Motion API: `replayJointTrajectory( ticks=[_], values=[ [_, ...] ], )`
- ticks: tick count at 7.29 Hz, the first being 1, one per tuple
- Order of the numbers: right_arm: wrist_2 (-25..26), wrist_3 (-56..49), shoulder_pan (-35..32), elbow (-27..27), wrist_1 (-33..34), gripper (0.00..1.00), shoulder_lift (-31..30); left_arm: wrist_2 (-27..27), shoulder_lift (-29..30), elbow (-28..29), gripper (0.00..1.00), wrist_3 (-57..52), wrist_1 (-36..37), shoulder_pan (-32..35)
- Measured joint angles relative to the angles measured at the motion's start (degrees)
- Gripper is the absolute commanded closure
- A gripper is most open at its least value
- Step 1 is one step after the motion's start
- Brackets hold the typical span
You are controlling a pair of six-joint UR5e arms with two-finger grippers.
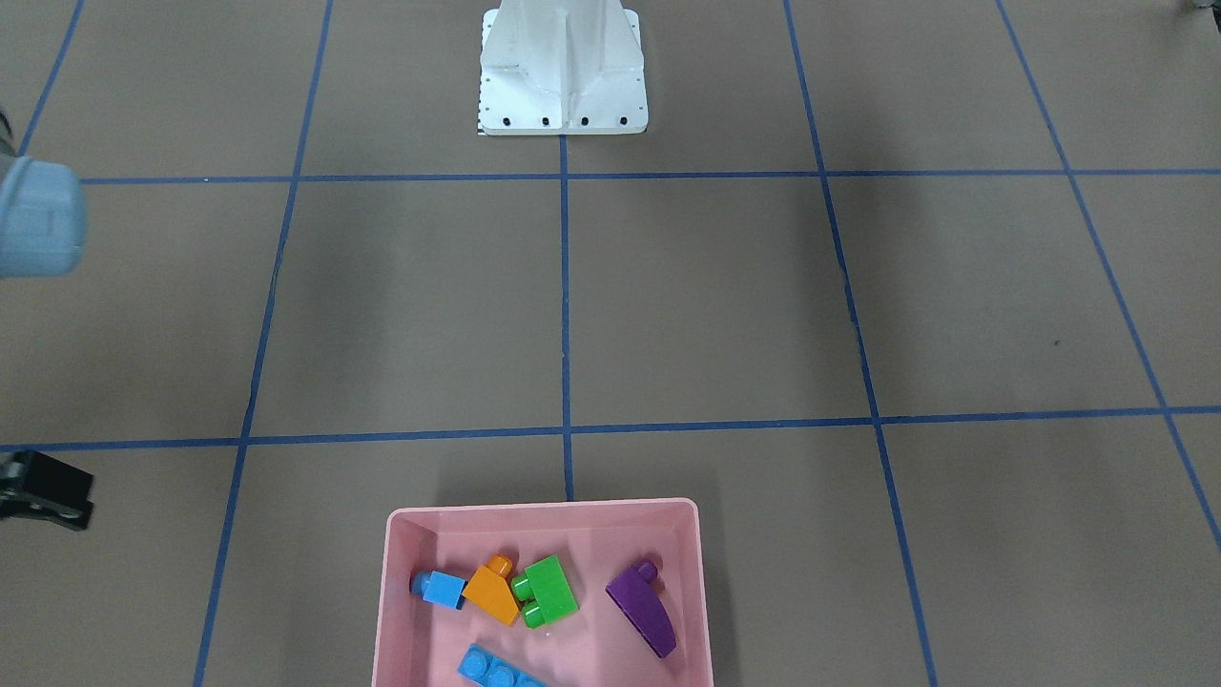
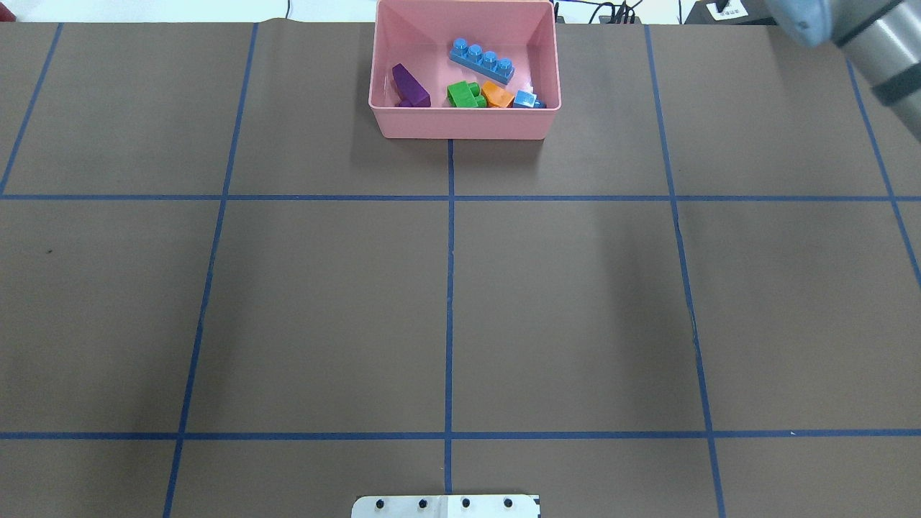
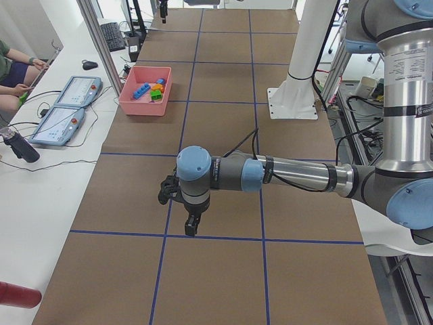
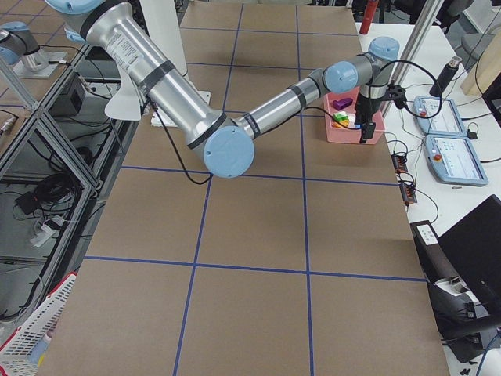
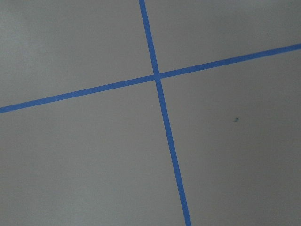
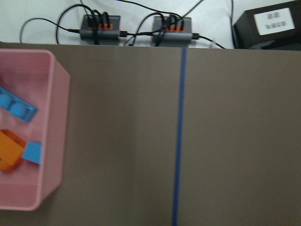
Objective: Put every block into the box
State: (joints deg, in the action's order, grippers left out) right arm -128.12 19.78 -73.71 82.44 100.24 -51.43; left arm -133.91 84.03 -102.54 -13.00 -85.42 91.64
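Note:
The pink box (image 2: 460, 128) stands at the table's far edge, and shows at the bottom of the front-facing view (image 1: 544, 510). Inside it lie the orange sloped block (image 2: 496, 94), the small blue cube (image 2: 525, 99), the green block (image 2: 464, 94), the purple wedge (image 2: 410, 86) and the long blue bar (image 2: 482, 60). My left gripper (image 3: 192, 227) hangs over bare table far from the box; I cannot tell whether it is open. My right gripper (image 4: 365, 133) hangs high beside the box on its right; its jaws are not clear. Neither wrist view shows fingers.
The white robot base (image 1: 563, 72) stands at the table's near middle. Blue tape lines (image 5: 157, 75) grid the brown table. Power strips with cables (image 6: 101, 26) lie just past the far edge. Two teach pendants (image 3: 67, 108) and a seated person (image 3: 13, 68) are beyond it.

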Motion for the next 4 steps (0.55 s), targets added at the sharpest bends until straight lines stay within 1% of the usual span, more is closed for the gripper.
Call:
replayJointTrajectory(
  ticks=[2, 3, 4],
  values=[
    [-0.2, -13.7, -4.4, 10.6, 2.0, 0.00, -14.7, -0.1, 0.0, -0.1, 0.00, -0.3, 0.2, 0.2],
    [-0.2, -19.0, -6.0, 15.1, 2.1, 0.00, -21.8, 0.0, -0.1, 0.0, 0.00, -0.4, 0.0, 0.3],
    [-0.1, -22.5, -7.2, 18.6, 1.9, 0.00, -27.7, 0.0, -0.1, 0.0, 0.00, -0.4, -0.1, 0.5]
  ],
)
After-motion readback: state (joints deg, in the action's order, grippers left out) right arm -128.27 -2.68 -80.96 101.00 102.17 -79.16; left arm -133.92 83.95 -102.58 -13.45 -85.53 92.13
